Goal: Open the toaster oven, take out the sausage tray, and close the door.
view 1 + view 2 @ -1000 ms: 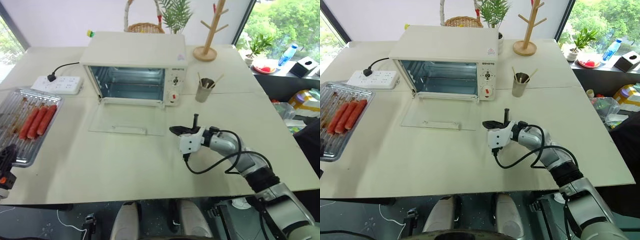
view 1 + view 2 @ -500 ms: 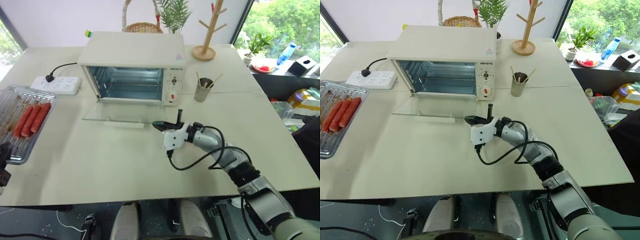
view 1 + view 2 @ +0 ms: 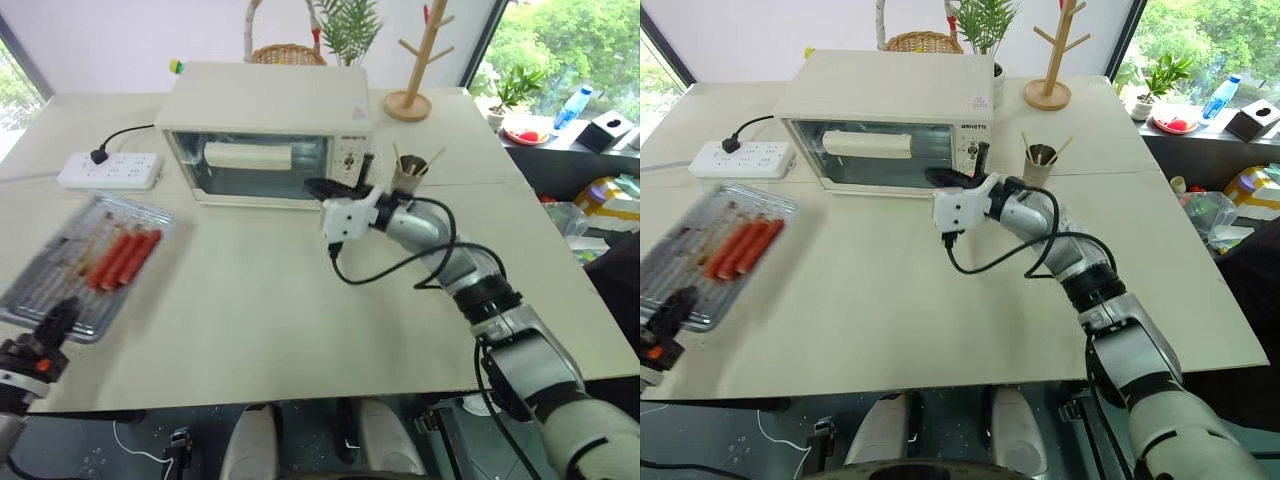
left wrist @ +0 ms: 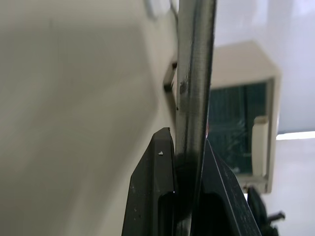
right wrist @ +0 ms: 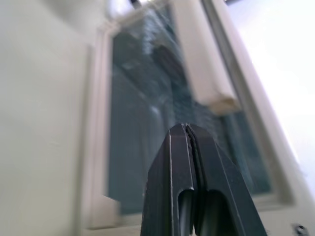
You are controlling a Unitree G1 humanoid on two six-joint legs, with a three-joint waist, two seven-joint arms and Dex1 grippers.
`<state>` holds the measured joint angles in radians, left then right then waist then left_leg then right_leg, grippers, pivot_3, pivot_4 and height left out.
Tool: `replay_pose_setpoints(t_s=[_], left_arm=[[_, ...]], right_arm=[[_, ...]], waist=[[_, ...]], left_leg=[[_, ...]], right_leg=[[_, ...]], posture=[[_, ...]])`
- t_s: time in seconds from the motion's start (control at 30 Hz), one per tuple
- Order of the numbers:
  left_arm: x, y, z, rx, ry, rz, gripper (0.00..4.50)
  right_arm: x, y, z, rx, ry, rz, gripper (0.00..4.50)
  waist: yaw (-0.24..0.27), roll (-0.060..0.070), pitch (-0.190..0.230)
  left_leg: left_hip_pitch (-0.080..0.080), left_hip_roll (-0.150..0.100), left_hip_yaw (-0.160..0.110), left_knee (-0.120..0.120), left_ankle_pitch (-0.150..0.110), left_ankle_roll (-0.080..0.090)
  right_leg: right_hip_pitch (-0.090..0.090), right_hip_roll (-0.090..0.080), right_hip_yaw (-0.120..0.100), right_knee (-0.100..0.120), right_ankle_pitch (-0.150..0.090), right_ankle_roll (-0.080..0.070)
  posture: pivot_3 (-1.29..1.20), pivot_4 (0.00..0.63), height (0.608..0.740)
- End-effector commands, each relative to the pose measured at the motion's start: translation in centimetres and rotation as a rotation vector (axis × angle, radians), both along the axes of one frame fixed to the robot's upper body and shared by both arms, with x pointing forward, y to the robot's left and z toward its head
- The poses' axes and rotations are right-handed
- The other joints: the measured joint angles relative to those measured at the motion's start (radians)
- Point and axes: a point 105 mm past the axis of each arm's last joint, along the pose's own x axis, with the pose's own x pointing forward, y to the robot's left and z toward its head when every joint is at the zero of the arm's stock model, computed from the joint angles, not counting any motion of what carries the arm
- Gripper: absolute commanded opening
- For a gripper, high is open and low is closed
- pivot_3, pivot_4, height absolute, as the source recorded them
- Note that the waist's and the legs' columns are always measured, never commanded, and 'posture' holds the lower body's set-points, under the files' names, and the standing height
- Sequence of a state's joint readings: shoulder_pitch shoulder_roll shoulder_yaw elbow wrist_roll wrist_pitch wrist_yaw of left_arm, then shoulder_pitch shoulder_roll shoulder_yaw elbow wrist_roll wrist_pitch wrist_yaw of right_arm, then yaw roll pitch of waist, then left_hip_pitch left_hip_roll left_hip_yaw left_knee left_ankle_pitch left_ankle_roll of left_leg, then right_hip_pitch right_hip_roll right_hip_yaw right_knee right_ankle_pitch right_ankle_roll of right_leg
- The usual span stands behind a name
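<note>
While glass door (image 3: 262,162) shut, ribbed metal sausage tray (image 3: 88,264) outside.

- Right claw (image 3: 318,186) pressed tight together, fingers touching, arm stretched forward, wrist level.
- Left claw (image 4: 184,164) low at the near left, fingers clamped on a thin metal edge.

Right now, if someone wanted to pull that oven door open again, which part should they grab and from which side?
The white bar handle along the top edge of the door. It stands out from the glass, which offers nothing to grip. The door appears hinged along its bottom edge, so come from the front, slightly above, close on the bar and pull outward and down. The right end effector is at the door's right end, shut.
</note>
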<state>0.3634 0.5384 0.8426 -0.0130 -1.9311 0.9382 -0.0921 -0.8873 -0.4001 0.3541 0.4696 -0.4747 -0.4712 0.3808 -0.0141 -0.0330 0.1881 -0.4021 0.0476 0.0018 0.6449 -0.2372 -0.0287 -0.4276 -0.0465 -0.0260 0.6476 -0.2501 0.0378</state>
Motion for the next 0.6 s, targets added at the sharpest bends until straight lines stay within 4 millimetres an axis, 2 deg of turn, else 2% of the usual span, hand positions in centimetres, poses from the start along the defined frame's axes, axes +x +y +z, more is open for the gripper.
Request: replay_pose_setpoints(t_s=[0.03,0.13,0.37,0.6], left_arm=[[0.3,-1.5,1.9,0.023,-0.071,-0.102,0.00],[0.5,-2.7,2.1,0.039,-0.055,-0.210,0.00],[1.7,-7.2,1.4,0.125,0.072,-0.652,0.00],[6.4,-9.9,2.7,0.187,0.054,-0.917,0.00]], right_arm=[[0.0,-0.4,1.6,0.048,-0.032,0.003,0.02],[-0.7,-1.1,1.1,0.037,-0.021,0.009,0.02],[-4.3,-3.9,-1.9,-0.018,0.059,-0.006,0.02],[-8.5,-6.7,-4.1,-0.043,0.166,-0.072,0.02]], waist=[[0.002,0.000,0.000],[0.005,0.000,0.000],[0.003,0.002,0.001],[0.004,0.003,0.002]], left_leg=[[0.000,0.000,-0.001,0.000,0.000,0.000],[-0.002,0.000,-0.002,0.000,0.000,0.000],[-0.004,-0.002,-0.002,0.000,0.000,0.000],[-0.004,-0.002,-0.003,0.000,0.000,0.000]], right_leg=[[0.000,0.000,0.000,0.000,0.000,0.000],[-0.001,0.000,-0.001,0.000,0.000,0.000],[-0.002,0.000,-0.002,-0.001,0.000,0.000],[-0.002,0.004,-0.004,0.000,0.000,0.001]], posture=[[0.00,0.150,0.740],[0.00,0.150,0.740],[0.00,0.150,0.740],[0.00,0.150,0.740]])
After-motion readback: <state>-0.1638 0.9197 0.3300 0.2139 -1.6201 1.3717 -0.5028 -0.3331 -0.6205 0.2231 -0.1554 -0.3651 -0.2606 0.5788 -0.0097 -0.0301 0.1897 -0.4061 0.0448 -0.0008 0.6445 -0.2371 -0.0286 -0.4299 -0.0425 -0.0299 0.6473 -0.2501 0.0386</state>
